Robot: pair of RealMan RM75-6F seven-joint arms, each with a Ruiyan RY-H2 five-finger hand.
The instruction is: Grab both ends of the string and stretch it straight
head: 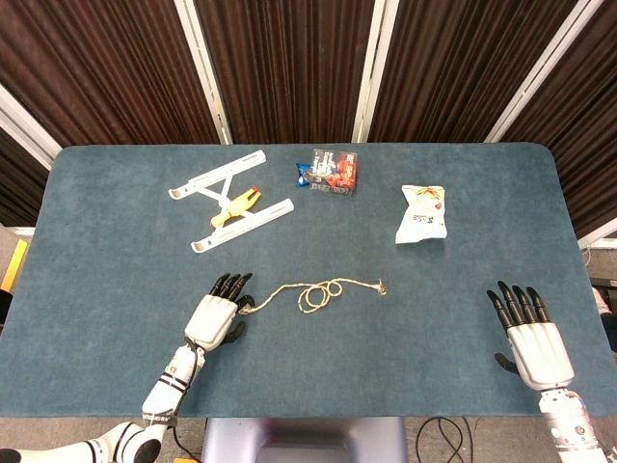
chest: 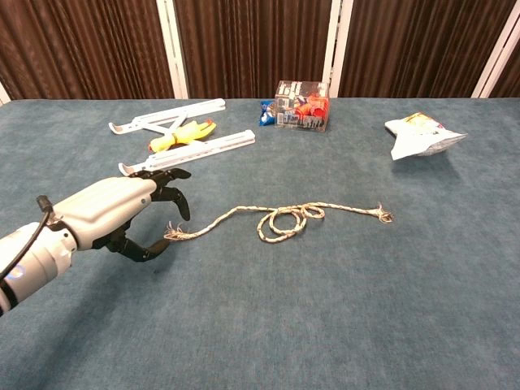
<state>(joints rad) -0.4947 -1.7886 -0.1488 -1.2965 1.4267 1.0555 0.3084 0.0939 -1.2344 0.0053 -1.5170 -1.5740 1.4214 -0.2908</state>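
Note:
A tan string (head: 313,291) (chest: 280,219) lies on the blue table with loose loops in its middle and frayed ends. My left hand (head: 217,315) (chest: 122,211) hovers at the string's left end (chest: 172,235), fingers apart and curved over it, holding nothing. The string's right end (head: 384,286) (chest: 382,214) lies free. My right hand (head: 530,338) is far off at the table's near right corner, fingers spread and empty; the chest view does not show it.
A white folding stand (head: 231,207) (chest: 175,134) with a yellow rubber chicken on it lies at the back left. A small printed box (head: 330,171) (chest: 302,105) sits at the back centre. A white snack bag (head: 421,214) (chest: 422,135) lies at the back right.

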